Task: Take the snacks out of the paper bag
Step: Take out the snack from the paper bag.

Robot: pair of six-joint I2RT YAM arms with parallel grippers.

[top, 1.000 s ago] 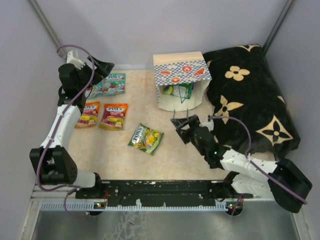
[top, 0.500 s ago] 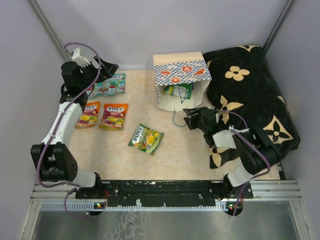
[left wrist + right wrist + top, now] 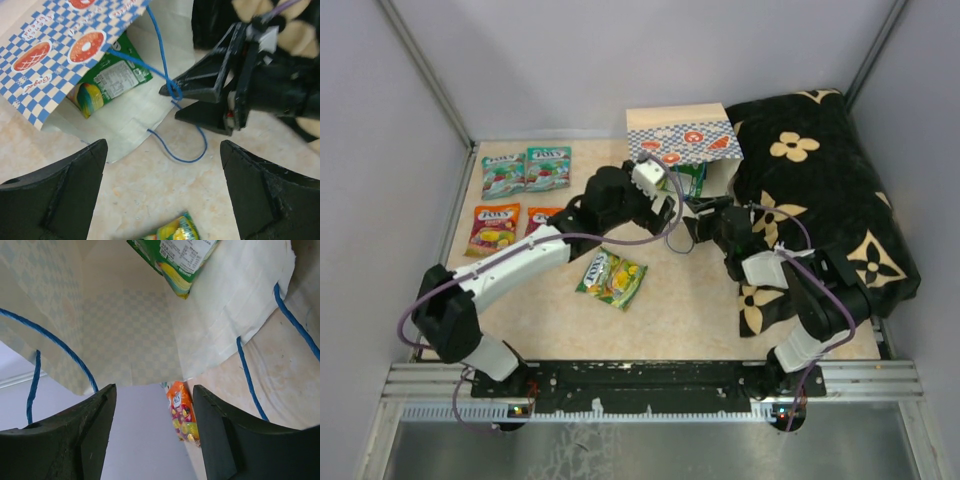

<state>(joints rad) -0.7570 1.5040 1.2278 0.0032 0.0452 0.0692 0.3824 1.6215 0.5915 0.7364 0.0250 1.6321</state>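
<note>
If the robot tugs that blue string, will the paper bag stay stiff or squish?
The paper bag would probably slide and crumple: its thin walls look creased, and only one green packet shows inside. The blue cord lies in loose loops, so likely floppy.

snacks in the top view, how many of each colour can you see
teal snacks: 2
orange snack: 1
red snack, partly hidden: 1
green snacks: 2, one inside the paper bag
total: 6
</note>
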